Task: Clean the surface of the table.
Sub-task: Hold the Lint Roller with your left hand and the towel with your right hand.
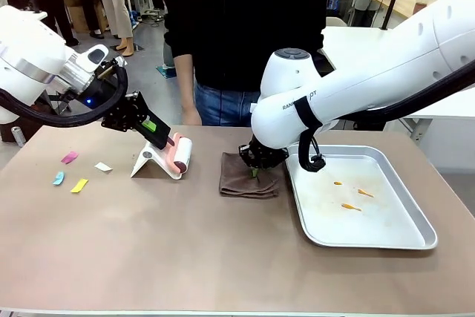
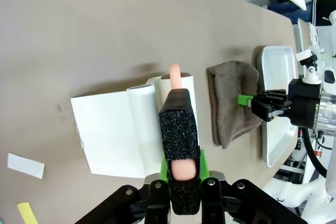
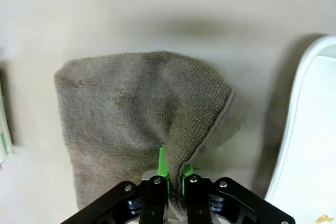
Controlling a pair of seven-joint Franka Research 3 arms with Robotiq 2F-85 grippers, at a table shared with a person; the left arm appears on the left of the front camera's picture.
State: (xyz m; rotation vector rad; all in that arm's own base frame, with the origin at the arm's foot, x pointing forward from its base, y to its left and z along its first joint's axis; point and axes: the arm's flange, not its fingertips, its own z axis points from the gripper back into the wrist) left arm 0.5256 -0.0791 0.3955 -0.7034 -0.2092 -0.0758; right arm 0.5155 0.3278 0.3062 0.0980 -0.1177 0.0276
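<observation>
The table (image 1: pixel 185 250) stretches across the whole front view, its taupe top bare along the near edge. Near its left edge we see four paper scraps lying apart from one another: pink (image 1: pixel 69 157), blue (image 1: pixel 59 178), yellow (image 1: pixel 79 185) and white (image 1: pixel 103 167).

Just right of them stands a white holder (image 1: pixel 146 161) with a roller (image 1: pixel 182 155) resting against it. The left claw (image 1: pixel 158 128) slants down from the left and is clamped on the roller's handle (image 2: pixel 178 124). Its green pads (image 2: pixel 164 169) press a black foam sleeve, with pink showing at the end. The holder stands between the scraps and the middle of the table.

A person (image 1: pixel 237 35) in a dark top and jeans stands at the far edge, one hand (image 1: pixel 191 116) hanging just behind it.

Near the middle lies a folded brown cloth (image 1: pixel 241 182), close beside the roller but apart from it. The right claw (image 1: pixel 256 171) points down onto the cloth's right part. In its wrist view the fingers are pinched together on a raised fold of the cloth (image 3: pixel 136 108). The right arm's black gripper hangs over the cloth's far right part and hides it from the front.

Just right of the cloth sits a silver tray (image 1: pixel 371 244), reaching toward the table's right edge. A few orange bits (image 1: pixel 349 206) and smears lie in it. A black cable (image 1: pixel 310 155) loops from the arm over the tray's far left corner.
</observation>
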